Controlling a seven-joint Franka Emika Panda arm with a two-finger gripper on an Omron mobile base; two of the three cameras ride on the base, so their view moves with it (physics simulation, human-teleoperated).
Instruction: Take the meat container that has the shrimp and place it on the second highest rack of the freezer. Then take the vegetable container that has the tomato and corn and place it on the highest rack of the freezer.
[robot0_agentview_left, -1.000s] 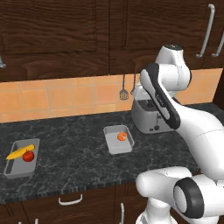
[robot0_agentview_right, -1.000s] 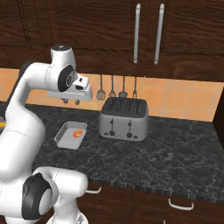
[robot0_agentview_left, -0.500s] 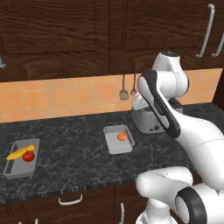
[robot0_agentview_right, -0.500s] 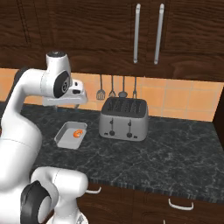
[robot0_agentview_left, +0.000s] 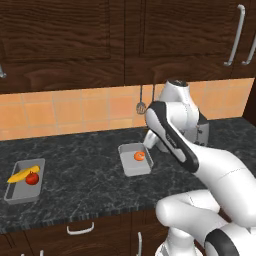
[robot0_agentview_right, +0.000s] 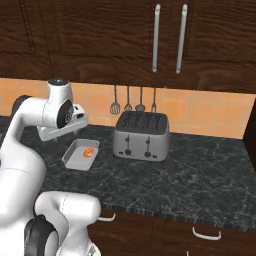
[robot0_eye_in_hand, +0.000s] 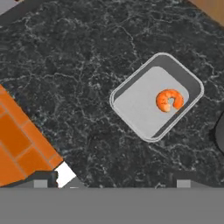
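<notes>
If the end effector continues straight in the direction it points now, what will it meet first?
Probably the black counter, beside the grey tray holding the shrimp. The tray sits off-centre in the hand view, so a straight approach likely misses it, though depth is unclear.

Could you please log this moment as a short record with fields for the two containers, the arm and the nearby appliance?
shrimp container: grey tray on the counter, holding one shrimp
vegetable container: grey tray far left, with tomato and corn
arm: above the shrimp tray, hand camera looking down on it
appliance: silver toaster right of the shrimp tray
</notes>
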